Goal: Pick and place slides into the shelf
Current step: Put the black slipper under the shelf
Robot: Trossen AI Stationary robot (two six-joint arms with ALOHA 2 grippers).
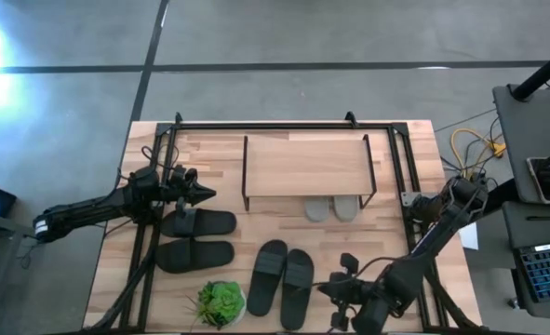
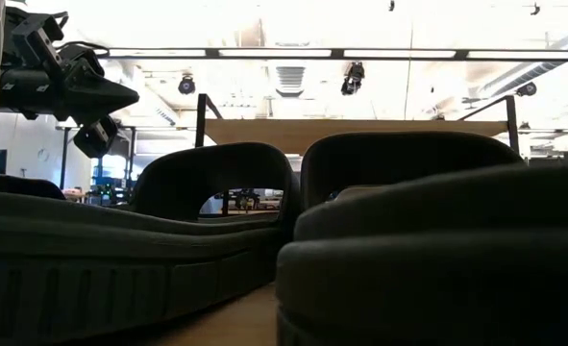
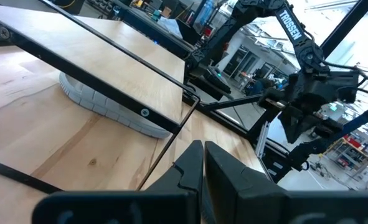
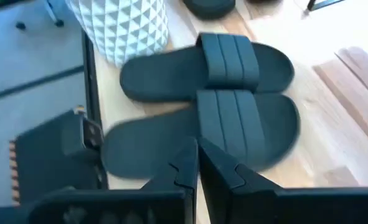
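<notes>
The right gripper [image 1: 335, 298] hovers well above the worktop's [image 1: 395, 233] near edge, its arm folded back along the right side and the wrist turned toward the charcoal pair [image 1: 282, 279]. Its fingers [image 4: 218, 171] are pressed together and hold nothing. Seen from the right wrist, they point at the nearer sandal of that pair [image 4: 199, 134].

The charcoal pair lies side by side just left of the right gripper, long axes running near to far with a slight tilt. A plant [image 1: 221, 302] in a white pot stands just left of it.

Farther on, at the left side, the black pair [image 1: 196, 238] lies with long axes running left to right, one sandal nearer than the other. The left gripper [image 1: 200, 194] reaches in from the left edge, arm stretched nearly level, tip aimed right toward the shelf [image 1: 304, 166]. It hangs just beyond the farther black sandal; its fingers [image 3: 193, 171] are closed on nothing.

The grey pair [image 1: 332, 208] is tucked under the shelf's near edge, ends poking out, long axes near to far. The shelf stands at the far middle, its long side running left to right.
</notes>
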